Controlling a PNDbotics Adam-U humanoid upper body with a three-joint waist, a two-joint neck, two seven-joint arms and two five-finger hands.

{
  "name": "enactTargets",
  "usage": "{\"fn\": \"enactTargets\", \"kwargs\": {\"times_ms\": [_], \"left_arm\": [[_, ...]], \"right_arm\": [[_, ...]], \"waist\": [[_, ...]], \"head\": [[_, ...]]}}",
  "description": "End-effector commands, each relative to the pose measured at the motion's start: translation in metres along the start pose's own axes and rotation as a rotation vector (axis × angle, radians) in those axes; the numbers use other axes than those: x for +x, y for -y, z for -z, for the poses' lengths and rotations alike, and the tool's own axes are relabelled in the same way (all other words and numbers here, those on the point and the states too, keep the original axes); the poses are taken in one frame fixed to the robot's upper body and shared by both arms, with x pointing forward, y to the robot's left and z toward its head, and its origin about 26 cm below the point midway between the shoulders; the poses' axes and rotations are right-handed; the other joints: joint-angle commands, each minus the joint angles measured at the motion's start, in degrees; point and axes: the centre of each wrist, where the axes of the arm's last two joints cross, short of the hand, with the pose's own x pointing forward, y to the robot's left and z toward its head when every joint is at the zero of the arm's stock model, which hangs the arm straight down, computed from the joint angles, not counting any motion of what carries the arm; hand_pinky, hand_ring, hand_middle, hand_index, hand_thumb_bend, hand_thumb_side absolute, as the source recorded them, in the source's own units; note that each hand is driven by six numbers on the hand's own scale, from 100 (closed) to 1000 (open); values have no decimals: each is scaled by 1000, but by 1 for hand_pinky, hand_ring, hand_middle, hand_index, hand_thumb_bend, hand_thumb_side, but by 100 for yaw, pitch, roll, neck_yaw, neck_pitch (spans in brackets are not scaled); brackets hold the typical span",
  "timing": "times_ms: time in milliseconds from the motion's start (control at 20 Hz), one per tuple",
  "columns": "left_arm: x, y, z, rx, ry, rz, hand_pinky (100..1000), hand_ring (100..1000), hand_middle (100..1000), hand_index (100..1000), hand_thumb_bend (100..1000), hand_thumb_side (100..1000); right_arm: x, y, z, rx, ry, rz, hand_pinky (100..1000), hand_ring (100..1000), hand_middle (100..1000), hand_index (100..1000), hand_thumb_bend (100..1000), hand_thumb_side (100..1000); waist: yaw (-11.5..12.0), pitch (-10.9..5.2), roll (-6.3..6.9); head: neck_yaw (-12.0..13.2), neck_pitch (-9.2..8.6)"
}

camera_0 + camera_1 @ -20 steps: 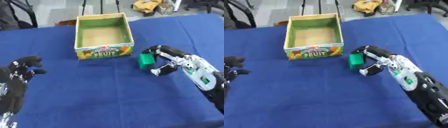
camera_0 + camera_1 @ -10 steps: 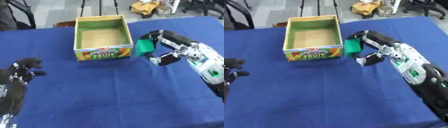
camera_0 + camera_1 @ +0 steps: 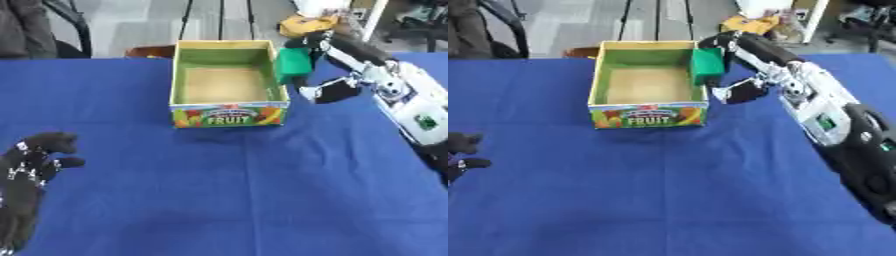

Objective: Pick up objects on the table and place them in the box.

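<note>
While the right hand (image 3: 741, 70) reached in from the right side of the cardboard fruit box (image 3: 648, 85), its fingers were curled round a small green block (image 3: 707, 66), which it held off the worktop (image 3: 667, 190). The block sat right at the box's right wall, near that wall's far end, its lower part overlapping the rim; whether it touched the wall could not be told. The thumb showed just to the right of the box, lower than the block.

The box stood open-topped on the blue-covered worktop, green inside its walls, with a tan floor showing nothing in it. Its near face carried a printed fruit picture and the word FRUIT.

The right arm ran from the box's right side out toward the near right corner, silver and white at the wrist, black farther back.

The left hand (image 3: 37, 160) lay well to the near left of the box, at the picture's lower left edge, black, fingers loosely bent and holding nothing, apart from every object.

Beyond the box's far wall, off the worktop, lay grey floor, with a yellow object (image 3: 306, 24) to the far right.
</note>
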Motion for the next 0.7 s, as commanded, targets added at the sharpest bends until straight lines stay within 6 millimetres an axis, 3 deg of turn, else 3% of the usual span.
{"fn": "enactTargets", "kwargs": {"times_ms": [50,300,400,550,650,700], "left_arm": [[10,0,7,-33,38,12,672,860,579,760,667,853],[16,6,14,-80,71,-2,673,859,579,760,663,850],[17,8,16,-91,79,-8,673,859,579,760,662,849],[18,9,16,-95,85,-14,673,860,579,761,661,851],[18,9,17,-97,87,-17,673,860,580,761,662,851],[18,10,17,-98,88,-17,673,860,580,761,662,851]], "right_arm": [[-20,10,4,-41,-77,-22,692,537,299,890,100,100],[-51,2,4,-40,-187,-48,702,568,339,899,100,126],[-58,-5,5,-25,-211,-60,718,619,412,911,100,233],[-63,-18,9,21,-211,-83,840,849,804,973,130,663],[-62,-21,12,42,-196,-105,881,907,899,984,263,775],[-61,-20,13,39,-191,-112,882,914,912,985,284,791]], "waist": [[154,-56,-27],[691,32,-52],[806,52,-29],[853,82,4],[831,102,13],[813,108,12]], "head": [[-245,-188],[-686,-417],[-803,-462],[-880,-495],[-902,-507],[-906,-509]]}}
